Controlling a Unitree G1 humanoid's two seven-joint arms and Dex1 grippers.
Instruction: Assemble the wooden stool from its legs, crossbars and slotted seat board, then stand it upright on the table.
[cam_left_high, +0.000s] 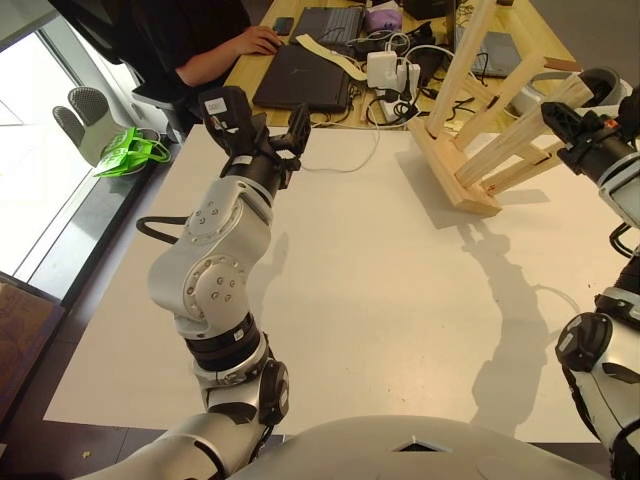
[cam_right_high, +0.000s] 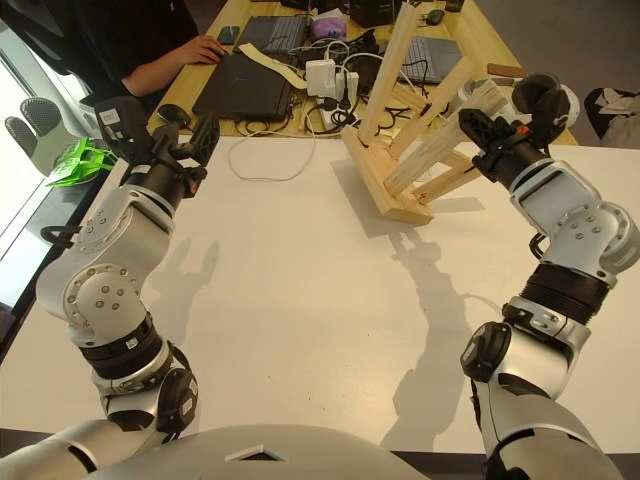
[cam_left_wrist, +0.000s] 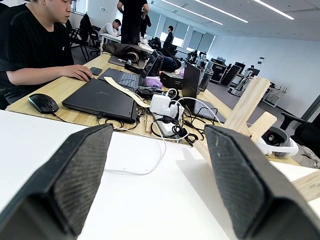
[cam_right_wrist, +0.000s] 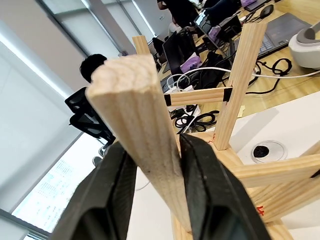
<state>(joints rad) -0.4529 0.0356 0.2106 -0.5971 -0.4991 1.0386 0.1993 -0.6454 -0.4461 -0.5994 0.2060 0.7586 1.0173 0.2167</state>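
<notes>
White table (cam_left_high: 400, 300): right end effector (cam_right_wrist: 155, 150) clamps stool leg (cam_right_wrist: 135, 110), left end effector (cam_left_wrist: 157, 132) spread, empty.

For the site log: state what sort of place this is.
Most likely an open-plan office: a wooden desk with a closed black laptop, mouse and tangled chargers, and rows of further desks under strip lights.

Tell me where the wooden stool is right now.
The wooden stool sits tilted at the white table's far right, its seat board edge on the tabletop and one leg clamped in the right gripper, near the wooden desk.
</notes>
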